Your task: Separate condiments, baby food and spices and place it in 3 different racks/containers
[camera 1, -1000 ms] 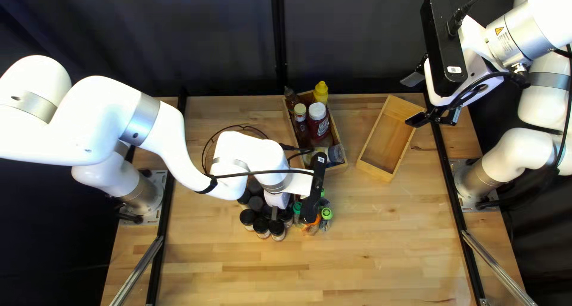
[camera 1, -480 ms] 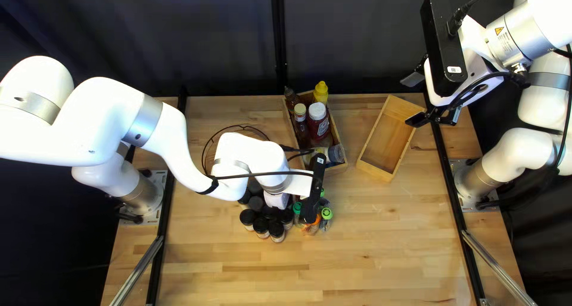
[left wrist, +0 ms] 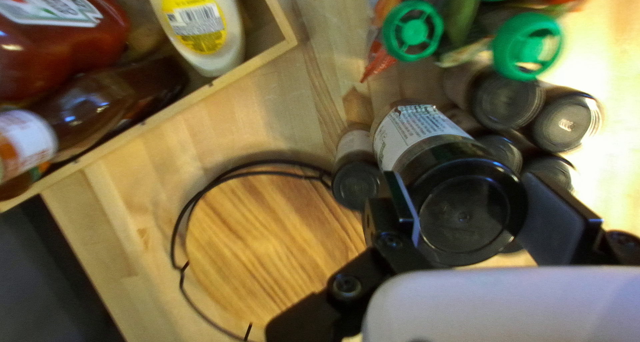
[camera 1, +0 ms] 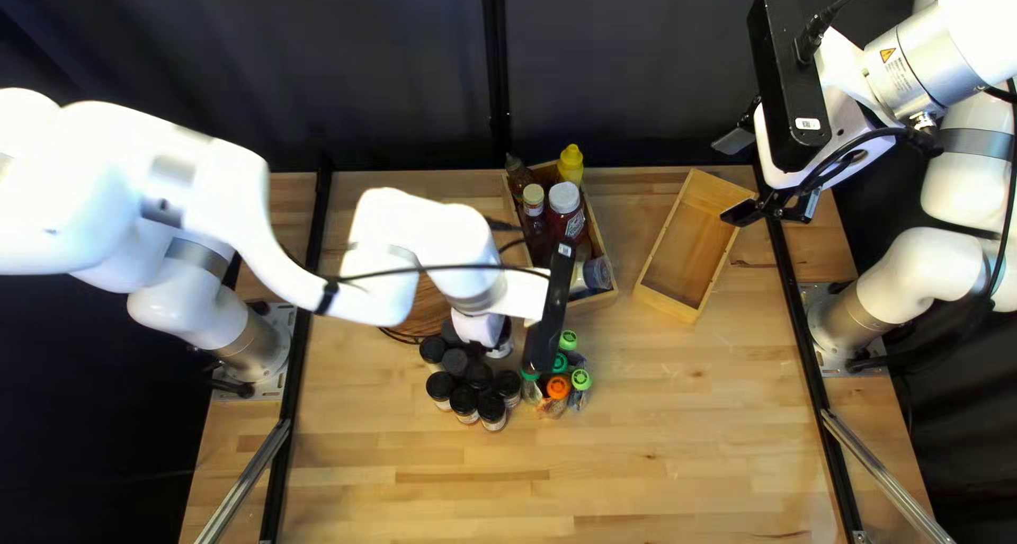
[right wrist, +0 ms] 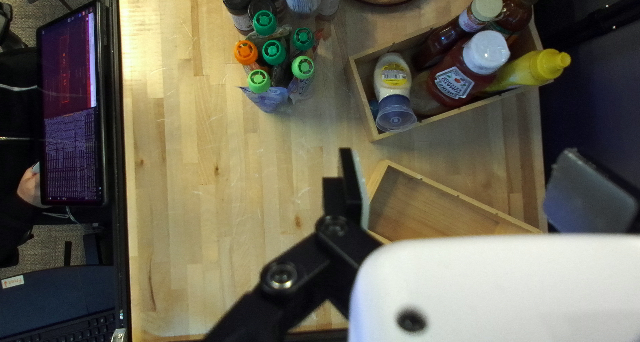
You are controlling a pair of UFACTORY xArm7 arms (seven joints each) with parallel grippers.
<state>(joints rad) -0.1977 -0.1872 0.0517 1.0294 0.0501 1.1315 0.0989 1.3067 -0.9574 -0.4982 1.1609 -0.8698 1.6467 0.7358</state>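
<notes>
Your left gripper had a jar clamped, your right gripper stood spread, and too low a carry risked snagging the wire basket.

Worktop brightly lit, curtain at far side dim, left arm motion-blurred, white casing washed out, left wrist view softly blurred, strong glare beside black-lidded jars, small highlights on brown sauce bottle.
</notes>
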